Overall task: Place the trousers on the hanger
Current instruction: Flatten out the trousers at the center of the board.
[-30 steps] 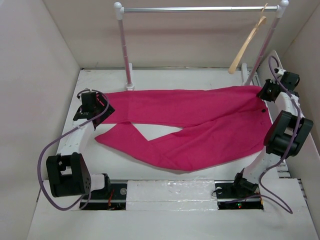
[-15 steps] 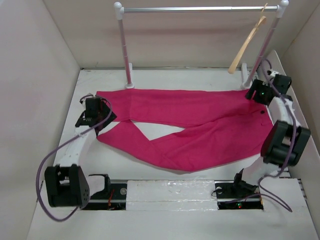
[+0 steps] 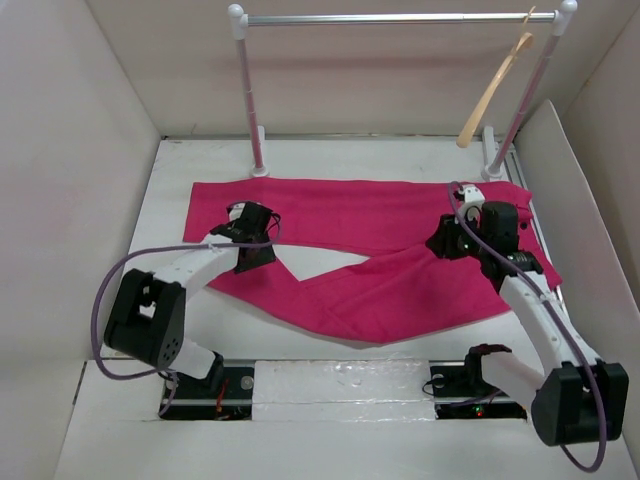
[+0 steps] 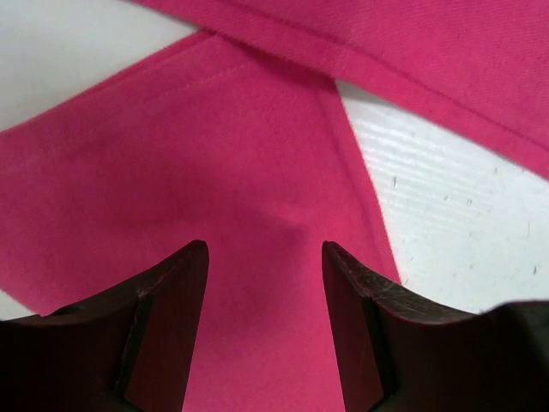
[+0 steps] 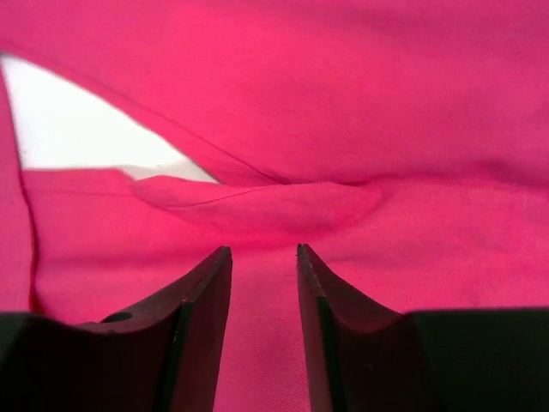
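The left gripper (image 4: 264, 257) hangs low over the left-hand part of the trousers (image 3: 350, 215). Its jaws are spread wide with only flat cloth showing between them, and it holds nothing. The trousers lie flat across the white table (image 3: 330, 160), with the two legs running leftward and overlapping where they cross. The cloth looks light, soft and limp. It will likely sag and slide rather than keep any shape, so a pinch on a single layer may drag the rest along the table. A hem edge or a raised fold seems the better place to take hold.

Further right, the right gripper (image 5: 263, 257) sits over the wider part of the garment. Its jaws are parted only narrowly and nothing is pinched. A low ridge of cloth (image 5: 257, 206) lies just ahead of its tips and would suit a grasp.

At the far right, the hanger (image 3: 493, 92) dangles tilted from the end of the rail frame (image 3: 390, 18), well apart from the trousers. The frame's right post and the nearby side wall crowd that corner, so reaching the hanger looks awkward.
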You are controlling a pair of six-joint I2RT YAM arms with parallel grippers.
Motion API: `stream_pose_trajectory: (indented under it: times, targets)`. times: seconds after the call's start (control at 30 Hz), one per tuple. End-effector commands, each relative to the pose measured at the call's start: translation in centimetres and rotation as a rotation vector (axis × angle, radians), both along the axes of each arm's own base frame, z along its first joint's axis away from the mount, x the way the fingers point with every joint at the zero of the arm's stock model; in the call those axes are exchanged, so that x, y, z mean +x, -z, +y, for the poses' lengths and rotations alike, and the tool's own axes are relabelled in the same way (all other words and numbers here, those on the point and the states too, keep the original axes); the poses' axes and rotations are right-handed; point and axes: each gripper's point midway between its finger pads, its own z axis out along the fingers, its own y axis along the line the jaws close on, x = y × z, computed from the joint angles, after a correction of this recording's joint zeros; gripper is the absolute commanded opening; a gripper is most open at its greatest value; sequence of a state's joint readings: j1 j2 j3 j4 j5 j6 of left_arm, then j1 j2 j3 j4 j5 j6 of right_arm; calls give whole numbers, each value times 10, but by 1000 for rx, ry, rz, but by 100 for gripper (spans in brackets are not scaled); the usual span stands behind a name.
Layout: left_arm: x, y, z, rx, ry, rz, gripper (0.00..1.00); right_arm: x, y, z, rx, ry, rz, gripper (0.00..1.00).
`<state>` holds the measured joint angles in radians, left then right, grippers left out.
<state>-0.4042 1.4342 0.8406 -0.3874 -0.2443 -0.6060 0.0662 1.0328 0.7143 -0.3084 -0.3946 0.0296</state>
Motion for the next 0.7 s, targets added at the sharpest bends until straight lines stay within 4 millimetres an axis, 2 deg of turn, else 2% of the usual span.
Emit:
stream_pose_trajectory:
  times: [0.0,0.07,0.1,0.17,0.2,0.3,0.4,0.53,0.63,0.67]
  targets:
    - [32,-18,-5,29,8,-78,52,-15,-16,18,-35,-140,-64,43]
    - [43,-21,-8,35,10,-85,52,-26,-11,27,-50,-197,-48,45]
    - [48,-12,-12,84,17,-68,52,-43,-3,40,-43,-245,-24,45]
    - [52,-13,-13,102,18,-76,52,-52,-3,48,-37,-272,-35,46]
    - [52,-7,-11,142,14,-66,52,-58,4,51,-24,-275,-11,46]
    - [54,7,-6,187,0,-37,49,-72,7,59,-10,-298,-5,47]
    - [58,16,-9,191,-1,-19,46,-77,1,64,-4,-327,-24,48]
    - [71,13,-13,183,-19,-49,44,-88,5,73,-5,-385,1,48]
    - [74,19,-13,196,-36,-34,24,-98,10,79,-1,-401,13,48]
    - [69,22,-10,211,-44,-13,4,-97,10,78,-6,-390,10,48]
